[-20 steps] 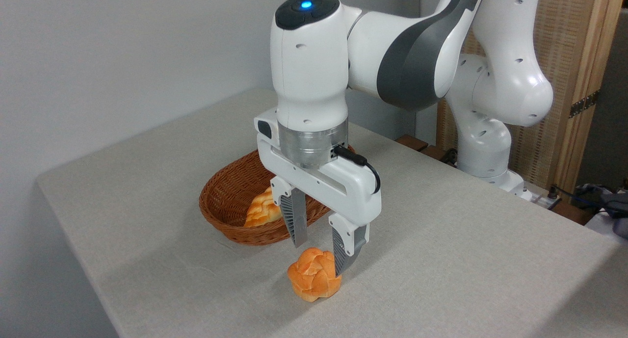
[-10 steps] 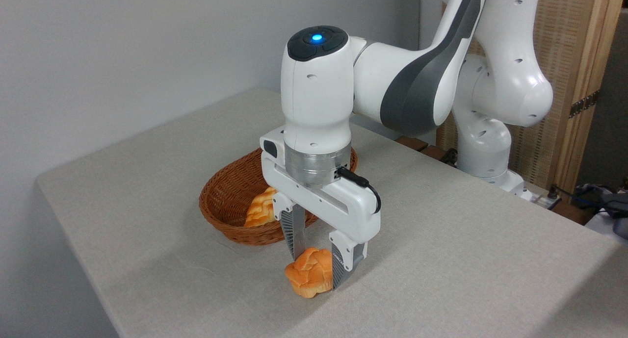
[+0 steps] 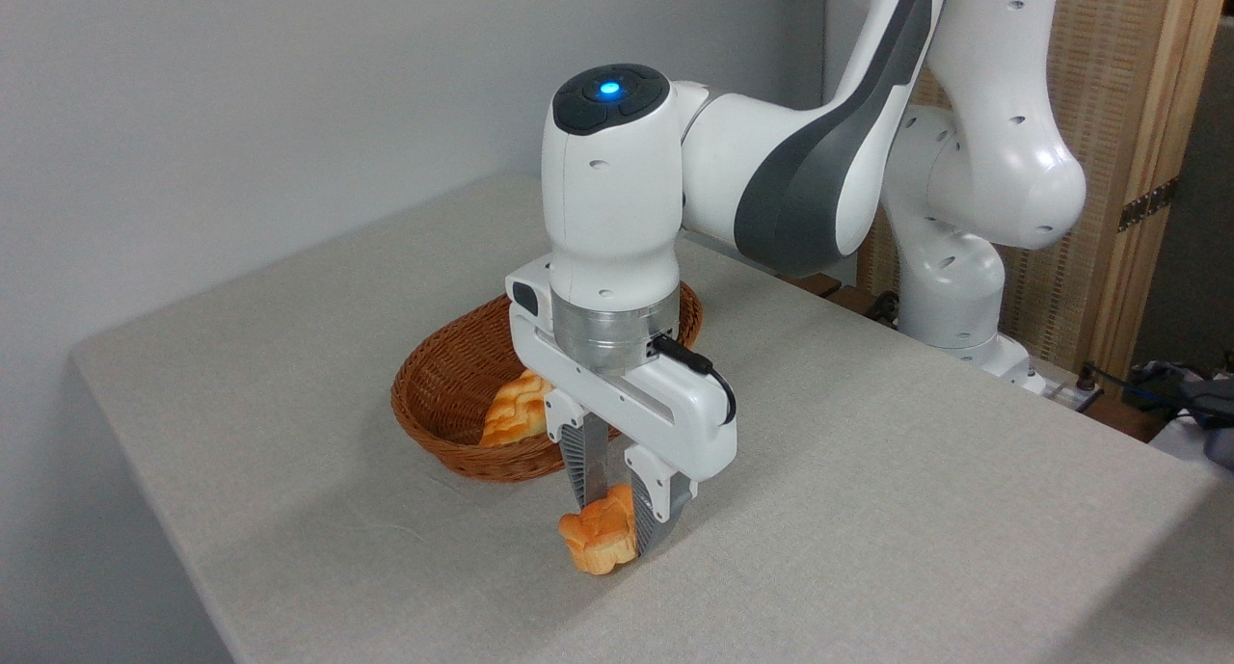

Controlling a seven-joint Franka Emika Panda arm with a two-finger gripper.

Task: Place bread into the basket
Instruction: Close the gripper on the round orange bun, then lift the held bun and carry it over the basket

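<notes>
Since a second ago the gripper (image 3: 617, 515) has come down around the bread (image 3: 598, 539) and drawn its two fingers together; before, they stood wide apart on either side of the bun, and now they pinch it, so that it looks squeezed narrower than it was. The bun has also shifted a little to the left and sits tilted between the fingers (image 3: 584, 464), its lower edge at or just above the table (image 3: 916, 510); whether it still touches the cloth cannot be told from this view.

Orange-golden with paler creases, the bun is held in front of the basket (image 3: 439, 394), near its front rim but outside it. The brown wicker basket lies on the table behind the gripper, partly hidden by the wrist. Inside it rests a braided loaf (image 3: 513, 411), leaning against the near wall, in the same place as in the earlier frames.

Above the gripper, the white arm (image 3: 771, 192) reaches in from the right, with a blue light (image 3: 609, 89) glowing on top of the wrist housing. A black cable (image 3: 699, 370) loops along the side of the gripper body. Behind the arm's base stands a wooden screen (image 3: 1109, 144), and a grey wall (image 3: 241, 95) fills the left.
</notes>
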